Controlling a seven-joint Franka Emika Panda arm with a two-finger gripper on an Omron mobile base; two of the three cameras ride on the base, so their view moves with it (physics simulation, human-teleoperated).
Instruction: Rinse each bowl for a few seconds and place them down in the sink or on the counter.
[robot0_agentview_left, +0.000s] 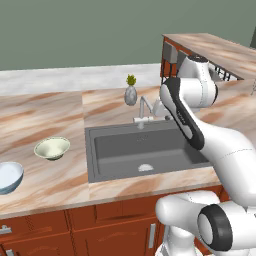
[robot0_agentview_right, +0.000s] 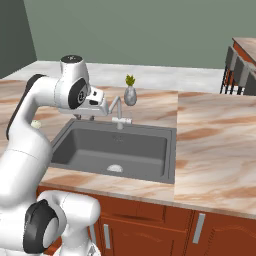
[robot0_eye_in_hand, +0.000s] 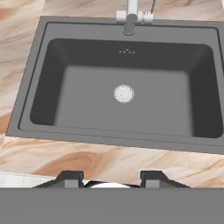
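Two bowls rest on the counter (robot0_agentview_left: 50, 112) left of the sink (robot0_agentview_left: 125, 152). The small cream-green bowl (robot0_agentview_left: 52, 148) is the nearer one to the basin. The larger blue-white bowl (robot0_agentview_left: 9, 176) lies at the left edge, partly cut off. My gripper (robot0_eye_in_hand: 111, 178) hovers high over the sink's front rim, looking down at the dark basin (robot0_eye_in_hand: 78, 100) and its round drain (robot0_eye_in_hand: 124, 93). It is open and holds nothing. From the right, the gripper (robot0_agentview_right: 85, 116) hangs above the basin's back left corner, near the faucet (robot0_agentview_right: 118, 107). No water runs.
A small grey vase with a plant (robot0_agentview_left: 130, 93) stands behind the faucet (robot0_agentview_left: 144, 111). A raised counter with dark chairs (robot0_agentview_left: 172, 52) is at the back right. Red-brown cabinets (robot0_agentview_left: 100, 225) run below the counter front. My arm crosses over the sink's right side.
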